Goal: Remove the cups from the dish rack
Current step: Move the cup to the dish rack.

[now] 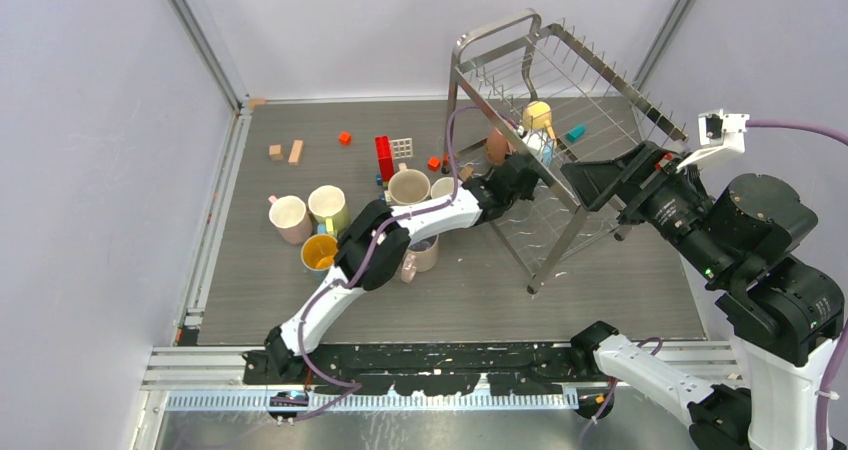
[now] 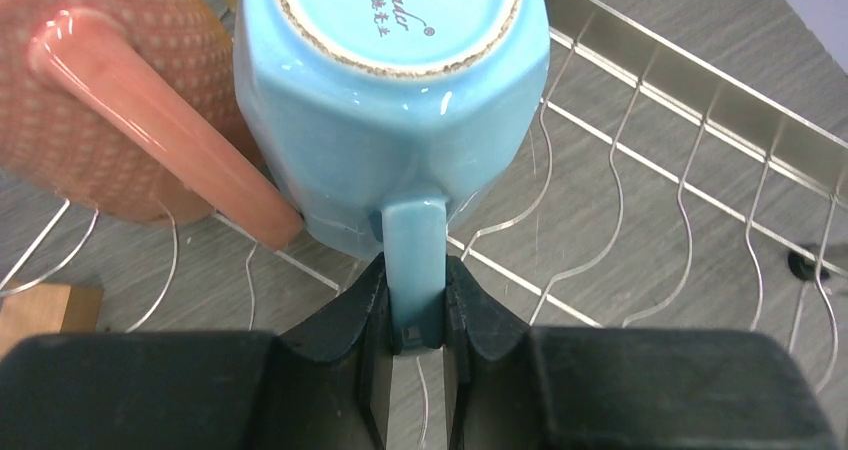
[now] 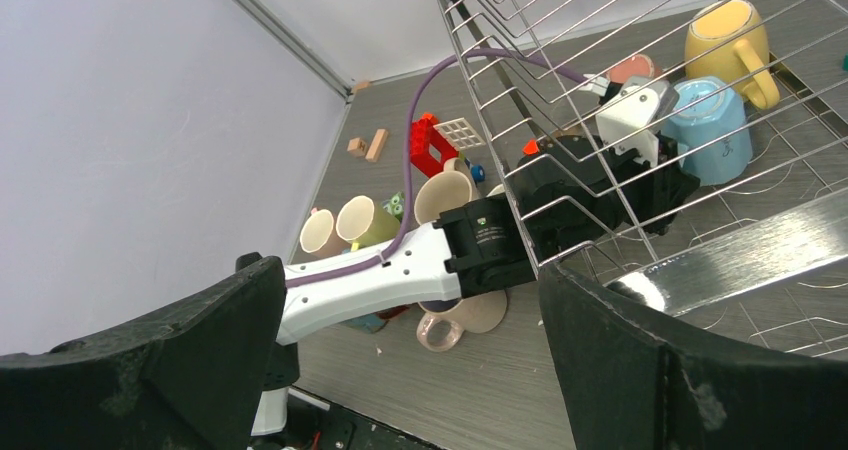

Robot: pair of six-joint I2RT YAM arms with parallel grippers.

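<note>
three cups in rack; left tool grips blue cup; right tool wide.

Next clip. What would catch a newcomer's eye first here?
The left gripper, reaching inside the dish rack, pinches the handle of an upside-down light blue mug, with a pink mug right beside it. On the table left of the rack sits a cluster of mugs, while the right gripper hangs wide open at the rack's right side.
</note>
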